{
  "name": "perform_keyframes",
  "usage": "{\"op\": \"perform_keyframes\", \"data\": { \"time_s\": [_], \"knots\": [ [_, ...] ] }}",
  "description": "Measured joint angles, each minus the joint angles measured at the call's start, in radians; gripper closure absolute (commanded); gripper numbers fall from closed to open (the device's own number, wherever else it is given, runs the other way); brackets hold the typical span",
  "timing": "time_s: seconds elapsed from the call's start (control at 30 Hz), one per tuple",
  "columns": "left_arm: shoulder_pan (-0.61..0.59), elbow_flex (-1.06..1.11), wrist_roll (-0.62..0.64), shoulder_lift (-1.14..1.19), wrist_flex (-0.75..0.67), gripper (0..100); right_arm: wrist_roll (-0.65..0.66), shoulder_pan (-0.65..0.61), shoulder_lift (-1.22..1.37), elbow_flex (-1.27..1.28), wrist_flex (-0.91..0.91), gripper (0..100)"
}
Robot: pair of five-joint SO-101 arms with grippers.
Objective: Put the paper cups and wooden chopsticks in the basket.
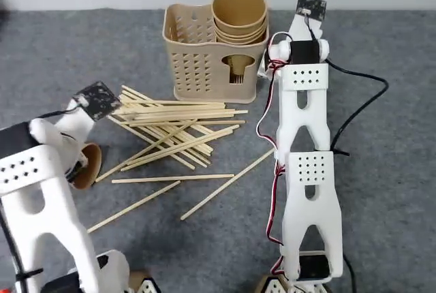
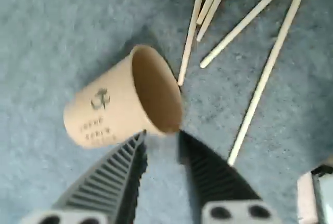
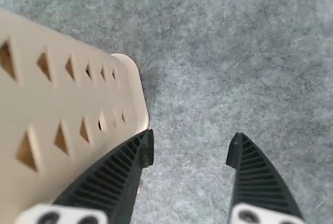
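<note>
My left fingers [image 2: 120,174] stood narrowly apart, tips still above the rim of the paper cup [image 2: 112,110], which lay on its side on the counter [image 2: 41,36] near the scattered wooden chopsticks [image 1: 170,133]. My right fingers [image 3: 112,179] hung wide open beside the basket [image 3: 57,125]. I judged the cup grasp in hand: next, pinch the rim, then lift.
</note>
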Motion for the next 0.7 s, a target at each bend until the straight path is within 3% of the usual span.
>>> {"op": "perform_keyframes", "data": {
  "time_s": [0.17, 0.43, 0.7],
  "knots": [
    [-0.003, 0.087, -0.014, 0.000, -0.060, 80, 0.000, 0.000, 0.000, 0.000, 0.000, 75.3],
    [-0.003, 0.285, -0.020, 0.000, -0.422, 80, 0.000, 0.000, 0.000, 0.000, 0.000, 75.3],
    [-0.003, 0.365, -0.020, -0.002, -0.509, 80, 0.000, 0.000, 0.000, 0.000, 0.000, 75.3]
  ]
}}
